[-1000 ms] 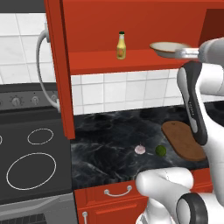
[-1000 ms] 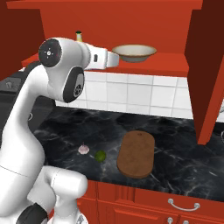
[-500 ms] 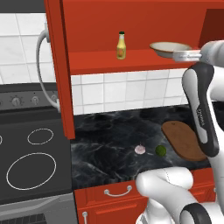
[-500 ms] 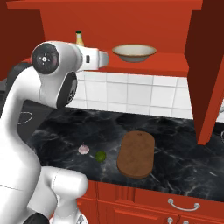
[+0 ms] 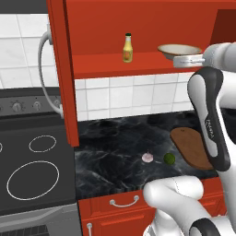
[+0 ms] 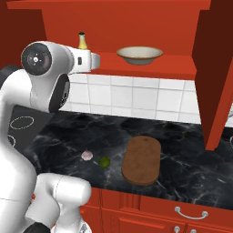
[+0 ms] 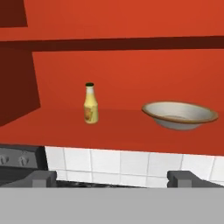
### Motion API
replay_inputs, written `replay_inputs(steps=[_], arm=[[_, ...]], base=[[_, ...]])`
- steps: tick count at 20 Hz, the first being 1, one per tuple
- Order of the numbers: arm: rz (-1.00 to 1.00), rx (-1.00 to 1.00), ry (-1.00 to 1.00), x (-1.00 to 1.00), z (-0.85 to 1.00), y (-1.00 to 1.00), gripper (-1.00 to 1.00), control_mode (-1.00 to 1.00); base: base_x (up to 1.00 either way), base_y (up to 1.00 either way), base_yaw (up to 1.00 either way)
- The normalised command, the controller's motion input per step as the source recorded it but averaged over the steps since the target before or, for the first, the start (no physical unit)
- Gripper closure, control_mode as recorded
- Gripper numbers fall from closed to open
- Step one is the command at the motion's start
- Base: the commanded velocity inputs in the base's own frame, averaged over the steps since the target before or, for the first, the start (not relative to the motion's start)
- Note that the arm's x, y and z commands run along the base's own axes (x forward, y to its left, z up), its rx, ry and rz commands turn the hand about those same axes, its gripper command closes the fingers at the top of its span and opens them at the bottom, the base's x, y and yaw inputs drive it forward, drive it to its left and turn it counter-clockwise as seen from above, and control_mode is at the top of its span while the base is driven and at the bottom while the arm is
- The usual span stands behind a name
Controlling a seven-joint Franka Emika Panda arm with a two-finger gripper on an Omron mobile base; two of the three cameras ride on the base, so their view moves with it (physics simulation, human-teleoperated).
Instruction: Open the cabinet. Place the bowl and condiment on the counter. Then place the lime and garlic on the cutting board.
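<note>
The red cabinet stands with its doors swung open. On its inner shelf, the cream bowl sits to the right of the small yellow condiment. My gripper hovers open at shelf height in front of the shelf edge, touching nothing. Down on the black counter lie the pale garlic and the green lime, just left of the bare brown cutting board.
A dark stovetop with white rings adjoins the counter on the left. The right cabinet door juts out over the counter's right part. Red drawers run below the counter edge. White tiles back the counter.
The hand has slid left along the shelf front, from in front of the bowl toward the bottle, still open. Bowl, bottle, lime and garlic have not moved.
</note>
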Motion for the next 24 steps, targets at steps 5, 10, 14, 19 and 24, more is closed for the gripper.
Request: replay_inputs(steps=[5,10,14,19,24], arm=[[0.04,0.0,0.13,-0.12,0.13,0.06,-1.0,-1.0],[0.07,0.0,0.01,-0.3,0.0,0.06,-1.0,-1.0],[0.07,0.0,0.0,-0.24,0.0,0.22,-1.0,-1.0],[0.01,0.0,0.02,-0.04,0.0,0.28,-1.0,-1.0],[0.0,0.0,0.05,0.0,0.0,0.26,-1.0,-1.0]], base=[[0.0,0.0,0.0],[0.0,0.0,0.0],[0.0,0.0,0.0],[0.0,0.0,0.0],[0.0,0.0,0.0]])
